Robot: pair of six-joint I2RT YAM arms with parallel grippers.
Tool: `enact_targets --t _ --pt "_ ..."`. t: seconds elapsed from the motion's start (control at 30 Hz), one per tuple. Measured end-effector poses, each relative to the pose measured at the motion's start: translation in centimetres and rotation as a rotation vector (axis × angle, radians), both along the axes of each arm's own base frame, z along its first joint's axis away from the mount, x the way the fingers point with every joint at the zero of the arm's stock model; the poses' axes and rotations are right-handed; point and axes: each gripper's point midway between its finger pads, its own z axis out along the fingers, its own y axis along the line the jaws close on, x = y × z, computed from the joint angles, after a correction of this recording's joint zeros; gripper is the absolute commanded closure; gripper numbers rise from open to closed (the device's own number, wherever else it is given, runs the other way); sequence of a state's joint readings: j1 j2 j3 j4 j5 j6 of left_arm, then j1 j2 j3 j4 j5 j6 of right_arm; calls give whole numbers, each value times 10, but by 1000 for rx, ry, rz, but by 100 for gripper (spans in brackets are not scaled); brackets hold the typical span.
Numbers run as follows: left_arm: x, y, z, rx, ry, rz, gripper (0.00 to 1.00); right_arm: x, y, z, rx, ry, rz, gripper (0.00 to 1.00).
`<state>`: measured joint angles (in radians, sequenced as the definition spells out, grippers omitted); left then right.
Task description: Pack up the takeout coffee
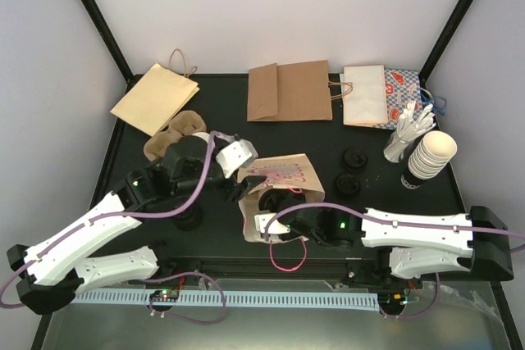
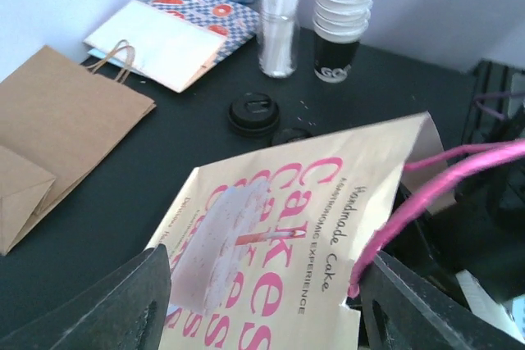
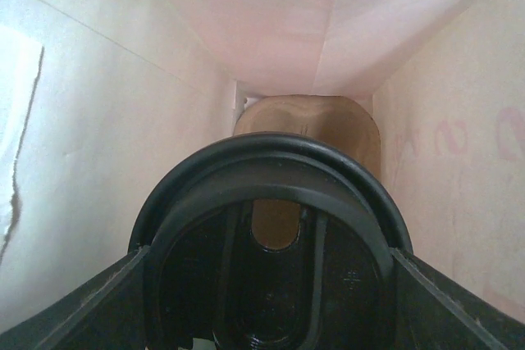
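On the black tabletop (image 1: 221, 112), at the far left, lies a flat tan paper bag with cord handles (image 1: 156, 96). Just in front of it sits a brown cardboard cup carrier (image 1: 171, 135).

The left gripper (image 2: 267, 261) hovers at the upper left edge of a cream paper bag printed with pink "Cakes" lettering (image 1: 283, 174). Its fingers (image 2: 123, 305) are spread wide and clamp nothing. One pink cord handle (image 2: 443, 174) runs close by the right-hand finger, but whether they touch cannot be told.

This printed bag lies on its side in the middle of the table, its mouth towards the arms. The right gripper (image 3: 267, 284) is inside it. Its fingers press against both sides of the takeout coffee (image 3: 271, 161). Only the coffee's glossy black round lid shows, and the cup body below is hidden. Beyond the lid, a brown cardboard piece (image 3: 328, 125) sits at the bag's far end.

At the back centre lies a folded brown paper bag (image 1: 289, 92). To its right a white paper bag (image 1: 363, 96) rests on a blue bag with red patches (image 1: 408, 88). Two loose black round lids (image 1: 354, 158) sit nearer. Further right are a clear glass of white straws (image 1: 400, 141) and a tall stack of nested cream cups (image 1: 432, 153).
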<state>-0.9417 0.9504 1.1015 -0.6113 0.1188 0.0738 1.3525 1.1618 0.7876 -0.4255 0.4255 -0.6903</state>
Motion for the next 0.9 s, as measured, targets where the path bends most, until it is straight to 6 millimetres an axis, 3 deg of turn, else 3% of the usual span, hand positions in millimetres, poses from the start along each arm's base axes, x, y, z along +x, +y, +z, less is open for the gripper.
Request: enact_targets --t 0.07,0.2,0.3,0.4,0.6,0.77,0.9 --pt "7 9 7 -34 26 54 35 1 -1 0 5 -8 -5 44" --pt "41 34 7 -82 99 226 35 4 -2 -1 8 -25 -15 44" --pt "70 58 1 -116 165 368 35 5 -3 -2 9 -34 -16 44" --pt "97 72 -17 -114 254 469 35 5 -4 -1 13 -41 -15 44" --pt "142 59 -68 -22 434 525 38 4 -8 0 22 -53 -3 44" --pt "178 33 -101 44 559 502 43 2 -10 -1 26 -64 10 44" --pt "193 15 -133 82 653 469 45 3 -8 -1 26 -76 16 45"
